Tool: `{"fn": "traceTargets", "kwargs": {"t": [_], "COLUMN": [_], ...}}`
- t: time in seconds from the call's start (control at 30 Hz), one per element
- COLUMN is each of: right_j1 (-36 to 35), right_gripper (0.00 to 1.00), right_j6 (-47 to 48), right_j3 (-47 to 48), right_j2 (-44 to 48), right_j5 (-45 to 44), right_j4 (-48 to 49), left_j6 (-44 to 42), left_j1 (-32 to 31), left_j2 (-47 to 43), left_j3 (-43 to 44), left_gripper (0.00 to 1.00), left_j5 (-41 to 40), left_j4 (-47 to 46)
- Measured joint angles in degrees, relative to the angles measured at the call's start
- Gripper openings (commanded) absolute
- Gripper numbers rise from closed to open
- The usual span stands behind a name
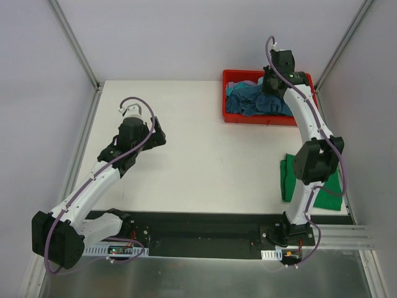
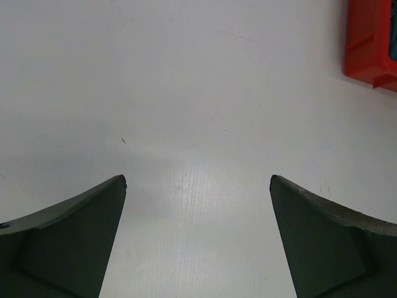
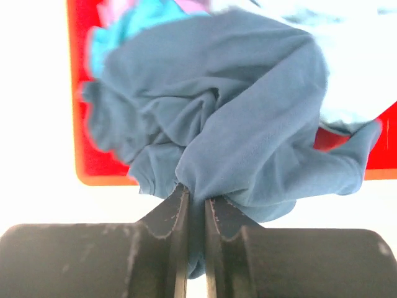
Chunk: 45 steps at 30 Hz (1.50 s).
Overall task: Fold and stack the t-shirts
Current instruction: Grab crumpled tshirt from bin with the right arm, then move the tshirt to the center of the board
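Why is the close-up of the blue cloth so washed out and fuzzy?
Right wrist view: the table beside the red bin is blown out to white, and the dark blue t-shirt pinched in the right gripper blurs at its far edges. Left wrist view: a soft bright patch on the table between the fingers of the open left gripper. Top external view: even light, faint shadows.

A red bin [image 1: 248,119] sits toward the far right of the white table [image 1: 205,161].

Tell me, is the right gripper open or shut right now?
Shut. In the right wrist view the fingers of the right gripper pinch a fold of the dark teal-blue t-shirt, over the red bin.
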State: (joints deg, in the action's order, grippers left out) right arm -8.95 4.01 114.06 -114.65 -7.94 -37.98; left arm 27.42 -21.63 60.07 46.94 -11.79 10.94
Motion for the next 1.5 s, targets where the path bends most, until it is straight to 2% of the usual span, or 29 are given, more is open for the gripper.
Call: {"fn": "traceTargets", "kwargs": {"t": [0.27, 0.47, 0.6, 0.77, 0.9, 1.03, 1.13, 1.23, 1.4, 1.5], "right_j1": [-12.4, -24.4, -29.7, -32.2, -33.1, -35.0, -35.9, -36.0, -34.7, -30.9], "right_gripper": [0.01, 0.01, 0.01, 0.01, 0.01, 0.01, 0.01, 0.01, 0.01, 0.01], "right_j6": [6.8, 10.4, 9.1, 4.3, -0.1, -3.3, -5.2, -5.7, -6.1, -8.9], "right_j3": [-0.4, -0.3, 1.6, 3.1, 5.3, 11.1, 12.0, 7.6, -12.2, -25.3], "right_j2": [18.1, 26.4, 27.6, 27.6, 27.1, 24.6, 24.5, 26.6, 35.0, 39.3], "right_j5": [1.0, 7.3, 14.9, 23.7, 27.7, 30.7, 31.5, 26.9, 5.2, -7.9], "right_j4": [3.1, 7.6, 9.0, 11.8, 14.2, 16.7, 18.2, 18.7, 16.0, 12.9], "left_j6": [1.3, 3.7, 6.0, 8.6, 10.6, 11.8, 12.4, 12.7, 13.6, 14.0], "left_j1": [0.0, 0.0, 0.0, 0.0, 0.0, 0.0, 0.0, 0.0, 0.0, 0.0], "left_j2": [-4.3, -9.4, -14.7, -22.2, -27.1, -29.0, -29.8, -30.3, -28.8, -25.8], "left_j3": [-1.3, -3.5, -5.0, -6.7, -7.5, -7.6, -7.6, -7.6, -7.6, -7.5], "left_gripper": [0.99, 0.99, 0.99, 0.99, 0.99, 0.99, 0.99, 0.99, 0.99, 0.99], "left_j5": [1.0, 1.0, 0.1, -2.8, -4.4, -5.3, -5.4, -5.4, -5.3, -5.3], "left_j4": [0.0, 0.0, 1.1, 3.7, 5.8, 7.2, 8.6, 9.4, 10.9, 11.3]}}
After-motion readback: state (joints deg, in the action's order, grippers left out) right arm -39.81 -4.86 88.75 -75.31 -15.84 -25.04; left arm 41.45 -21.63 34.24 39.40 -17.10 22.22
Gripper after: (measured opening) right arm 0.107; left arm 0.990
